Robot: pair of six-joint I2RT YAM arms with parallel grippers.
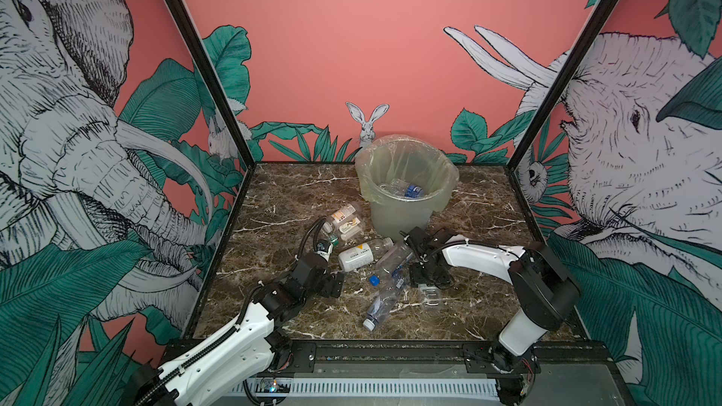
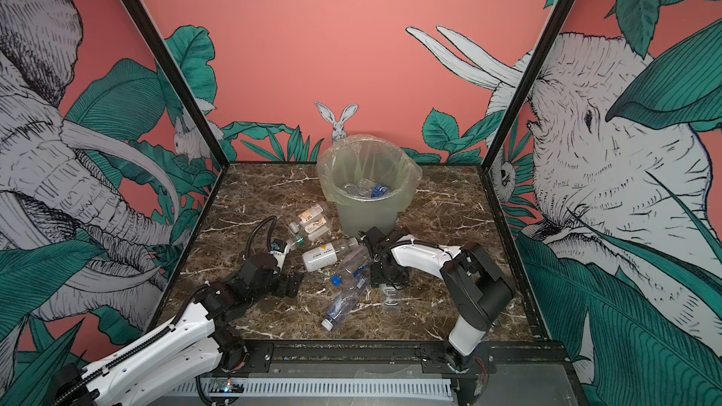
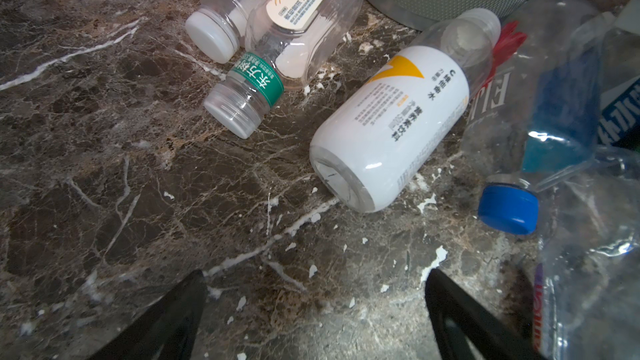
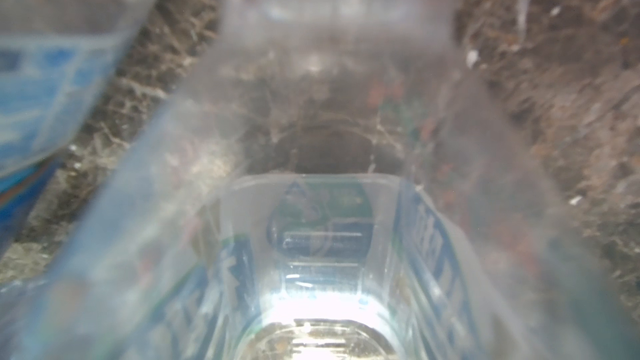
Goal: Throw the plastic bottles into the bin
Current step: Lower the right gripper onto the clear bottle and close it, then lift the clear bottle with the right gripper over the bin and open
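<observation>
At the far centre of the table (image 1: 273, 197) stands the bin (image 1: 398, 216) with a few plastic bottles (image 1: 406, 189) inside, and more lie loose just in front of it, among them a white-labelled bottle (image 1: 361, 255) and a blue-capped bottle (image 1: 390, 263). The left gripper (image 3: 315, 273) hangs low at the cluster's left, its jaws spread wide with nothing between them. The right gripper (image 1: 428, 286) is down over a clear bottle (image 1: 429, 298) at the cluster's near right; whether it has closed on it I cannot tell.

Clear plastic bottles (image 1: 359, 255) lying scattered just before upright bag-lined bin (image 1: 398, 216); several inside.
</observation>
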